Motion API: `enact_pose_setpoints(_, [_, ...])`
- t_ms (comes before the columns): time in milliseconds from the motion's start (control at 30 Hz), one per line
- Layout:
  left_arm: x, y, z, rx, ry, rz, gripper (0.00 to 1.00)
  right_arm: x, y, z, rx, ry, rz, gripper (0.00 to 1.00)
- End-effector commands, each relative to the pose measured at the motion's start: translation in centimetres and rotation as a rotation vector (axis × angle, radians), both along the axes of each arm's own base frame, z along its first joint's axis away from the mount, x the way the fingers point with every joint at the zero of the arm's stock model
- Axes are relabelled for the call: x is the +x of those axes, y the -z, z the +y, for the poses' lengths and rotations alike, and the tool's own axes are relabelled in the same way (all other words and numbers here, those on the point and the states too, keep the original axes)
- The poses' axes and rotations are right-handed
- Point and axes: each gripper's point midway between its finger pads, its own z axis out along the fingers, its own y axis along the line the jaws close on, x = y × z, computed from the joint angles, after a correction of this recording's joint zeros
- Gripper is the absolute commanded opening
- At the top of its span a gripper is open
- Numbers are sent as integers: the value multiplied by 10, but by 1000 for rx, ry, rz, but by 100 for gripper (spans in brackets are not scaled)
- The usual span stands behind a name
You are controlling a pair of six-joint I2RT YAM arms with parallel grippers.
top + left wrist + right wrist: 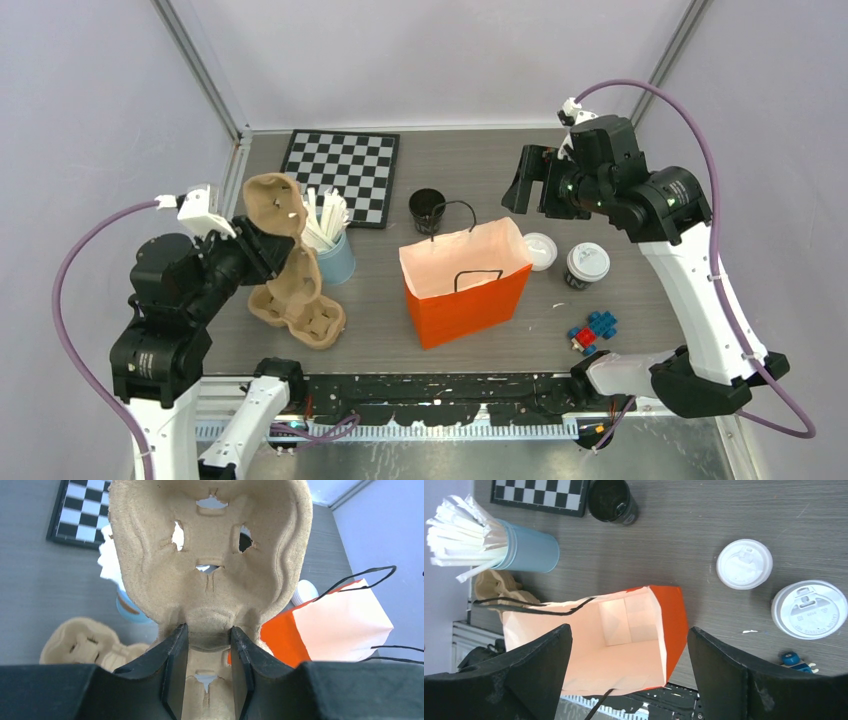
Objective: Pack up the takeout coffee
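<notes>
Right end effector point(629, 635) gapes near capped cup point(809, 609).

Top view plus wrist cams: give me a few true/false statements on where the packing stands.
1. The left claw grips a cardboard cup carrier. True.
2. The orange bag lies flat on its side. False: it stands upright with its mouth open.
3. The right claw is shut on a cup. False: it is open and holds nothing.
4. An uncapped black cup stands by the chessboard. True.
5. A loose white lid lies beside the capped cup. True.
</notes>
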Motion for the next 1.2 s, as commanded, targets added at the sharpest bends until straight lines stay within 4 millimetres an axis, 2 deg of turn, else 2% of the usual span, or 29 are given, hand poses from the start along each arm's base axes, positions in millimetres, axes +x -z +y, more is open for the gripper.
enact_pose_setpoints(0, [25, -46, -18, 59, 143, -179, 28, -16, -19, 11, 88, -71, -21, 90])
enact_pose_setpoints(100, [38, -60, -34, 37, 229, -197, 28, -23, -16, 14, 118, -64, 18, 89])
enact_pose_setpoints(233, [40, -78, -57, 10, 368, -235, 27, -34, 1, 9, 115, -28, 90, 89])
enact_pose_setpoints(367, [38, -94, -69, 16, 455, -300, 26, -41, 6, -2, 92, 4, 101, 89])
enact_pose_setpoints(533, [49, -102, -79, -18, 478, -329, 25, -45, 6, -6, 89, 15, 98, 89])
enact_pose_setpoints(667, [64, -100, -96, 3, 507, -314, 24, -44, 9, -6, 92, 23, 96, 89])
enact_pose_setpoints(800, [62, -96, -137, 92, 603, -333, 24, -42, 11, -4, 95, 13, 91, 89])
enact_pose_setpoints(900, [54, -87, -172, 145, 692, -310, 24, -42, 12, -6, 80, 8, 86, 89])
enact_pose_setpoints(933, [45, -84, -186, 157, 742, -305, 24, -44, 12, -7, 77, 6, 85, 89])
enact_pose_setpoints(967, [45, -80, -191, 181, 748, -297, 24, -45, 12, -8, 76, 6, 85, 89])
enact_pose_setpoints(1000, [36, -76, -204, 206, 790, -295, 24, -44, 13, -13, 61, 26, 75, 89])
enact_pose_setpoints(1100, [24, -62, -226, 301, 858, -274, 24, -47, 13, -19, 48, 45, 64, 90])
enact_pose_setpoints(1167, [20, -60, -238, 331, 890, -269, 25, -49, 16, -22, 42, 45, 65, 89])
